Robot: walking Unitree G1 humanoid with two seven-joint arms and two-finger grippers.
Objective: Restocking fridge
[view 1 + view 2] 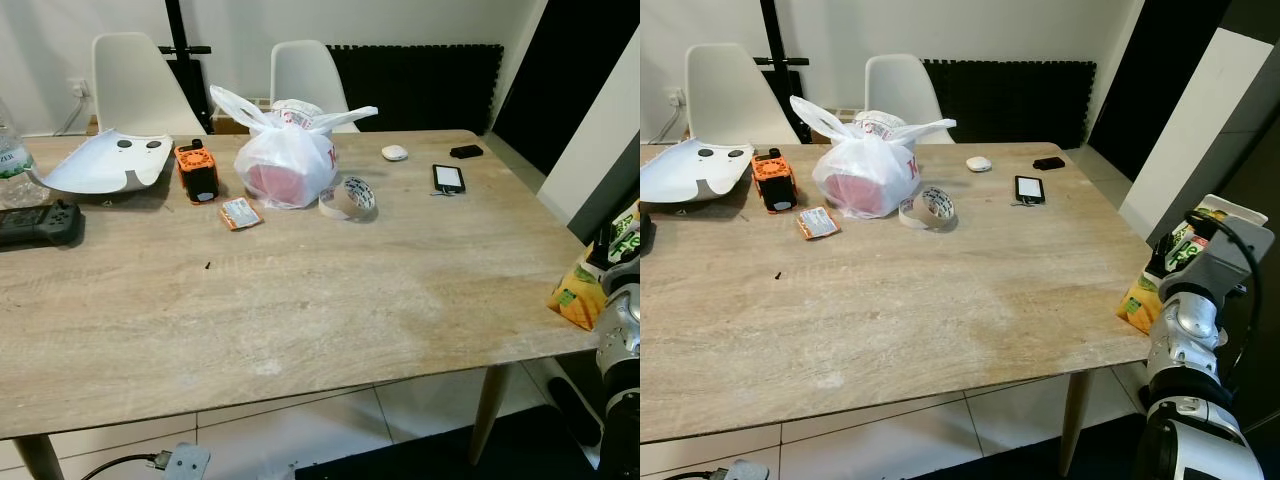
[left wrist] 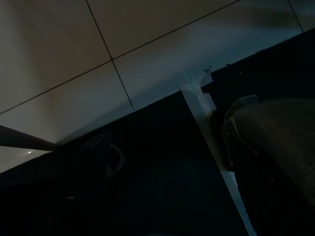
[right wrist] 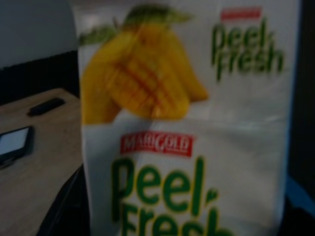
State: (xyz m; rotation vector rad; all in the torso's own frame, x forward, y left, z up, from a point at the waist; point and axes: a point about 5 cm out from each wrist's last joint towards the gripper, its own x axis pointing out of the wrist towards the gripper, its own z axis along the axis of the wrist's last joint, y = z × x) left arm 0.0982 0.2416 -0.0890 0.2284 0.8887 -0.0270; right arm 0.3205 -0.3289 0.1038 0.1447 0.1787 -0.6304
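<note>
A mango juice carton point(image 1: 1162, 285), yellow and white with green "Peel Fresh" lettering, is tilted over the near right corner of the wooden table point(image 1: 300, 300). My right gripper point(image 1: 1168, 262) is shut on it, at about table-top height. The right wrist view shows the carton's front point(image 3: 182, 128) close up, with the table corner behind it. My left arm hangs idle; its wrist view is dark, with pale floor tiles point(image 2: 147, 44) and a dark mat.
On the far half of the table are a white plastic bag point(image 1: 287, 165), a tape roll point(image 1: 347, 197), a phone point(image 1: 448, 177), an orange device point(image 1: 197, 172), a white shell point(image 1: 105, 160) and a black controller point(image 1: 35, 225). Two white chairs point(image 1: 305, 70) stand behind.
</note>
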